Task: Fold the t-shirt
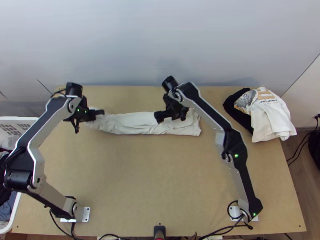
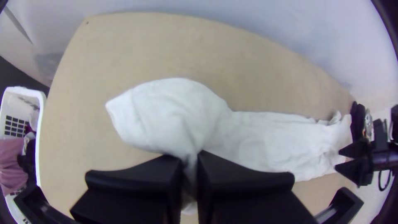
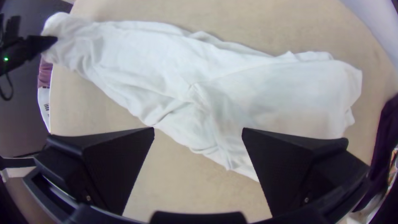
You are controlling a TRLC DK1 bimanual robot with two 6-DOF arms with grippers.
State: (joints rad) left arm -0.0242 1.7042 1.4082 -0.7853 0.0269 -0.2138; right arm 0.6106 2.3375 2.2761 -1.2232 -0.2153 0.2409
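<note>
Against a pale wall (image 1: 120, 44), the light wooden table (image 1: 132, 180) carries the white t-shirt (image 1: 136, 124) in a long, narrow, wrinkled strip across its far half, with black and white garments (image 1: 270, 116) heaped at the right and a white laundry basket (image 1: 18, 119) beside its left edge. Over at the strip's left end, the left gripper (image 1: 100, 113) has the cloth pinched between its nearly closed fingers, while the right gripper (image 1: 172, 116) is spread wide over the part toward the other end, nothing between its fingers.
</note>
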